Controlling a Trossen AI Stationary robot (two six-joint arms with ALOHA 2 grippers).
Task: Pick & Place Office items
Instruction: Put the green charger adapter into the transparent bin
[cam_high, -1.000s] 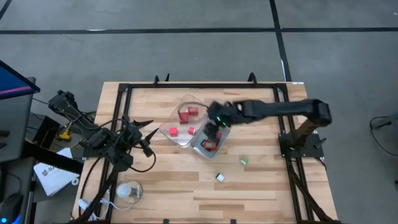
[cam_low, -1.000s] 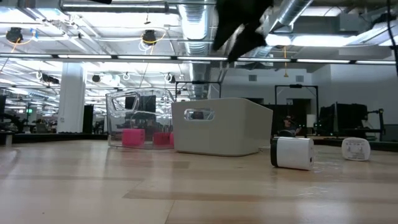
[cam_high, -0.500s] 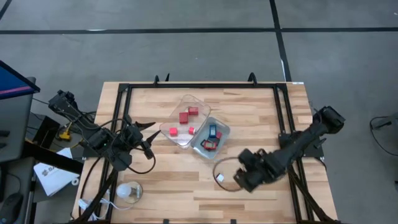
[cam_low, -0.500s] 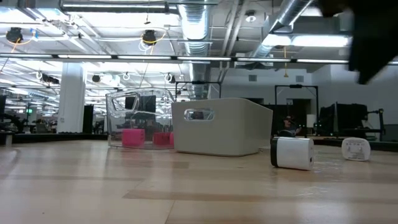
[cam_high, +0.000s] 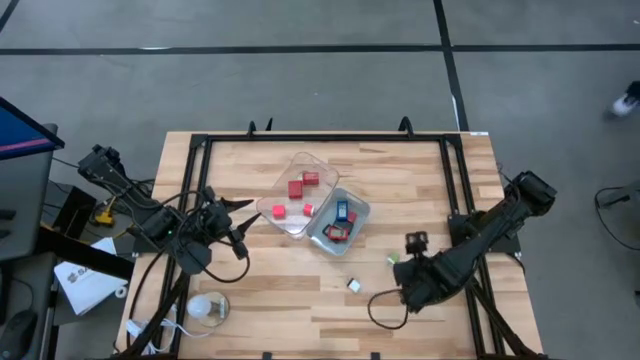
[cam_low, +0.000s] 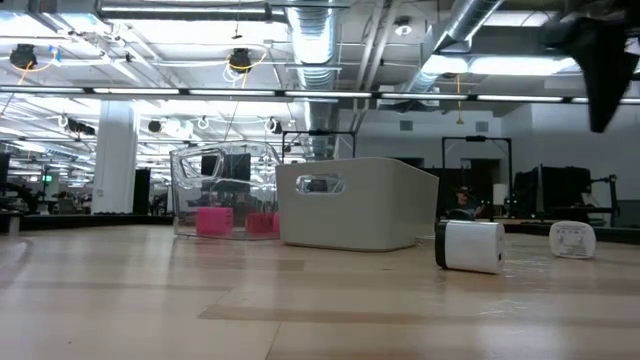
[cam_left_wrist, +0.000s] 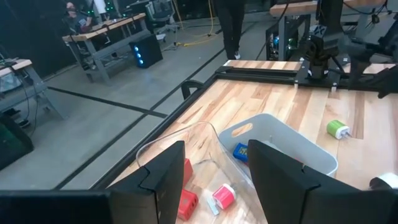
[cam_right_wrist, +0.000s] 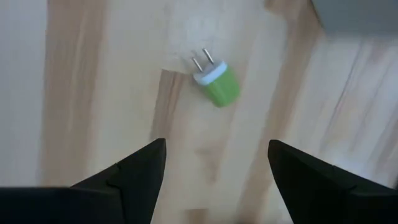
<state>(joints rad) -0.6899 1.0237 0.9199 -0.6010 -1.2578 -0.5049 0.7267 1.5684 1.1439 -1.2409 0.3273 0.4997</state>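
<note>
Change since earlier frames: the right arm has swung from over the trays toward the tabletop's (cam_high: 420, 165) right side; a second ago its claw hung above the grey tray.
Right claw (cam_high: 408, 270): fingers apart, nothing between them, poised just above the green plug (cam_right_wrist: 216, 82).
Green plug: lies on its side on bare wood right of the middle, prongs pointing away from the claw, just beside the claw's tip in the high view (cam_high: 394, 259).
White piece (cam_high: 353, 285): loose on the wood, nearer the front edge, apart from the plug.
Grey tray (cam_high: 362, 211): mid-tabletop, holding blue, red and dark pieces.
Clear tray (cam_high: 286, 176): touching the grey tray on its left-rear side, holding several red blocks (cam_high: 296, 187).
Left claw (cam_left_wrist: 211, 174): waits over the left side, fingers partly apart and empty, facing the trays.
Step in hand: likely picking up the green plug.
Doing it well: centre the fingers over the rounded body, not the prongs; descend straight, close across the narrow width so it cannot roll out, then lift clear before carrying.
</note>
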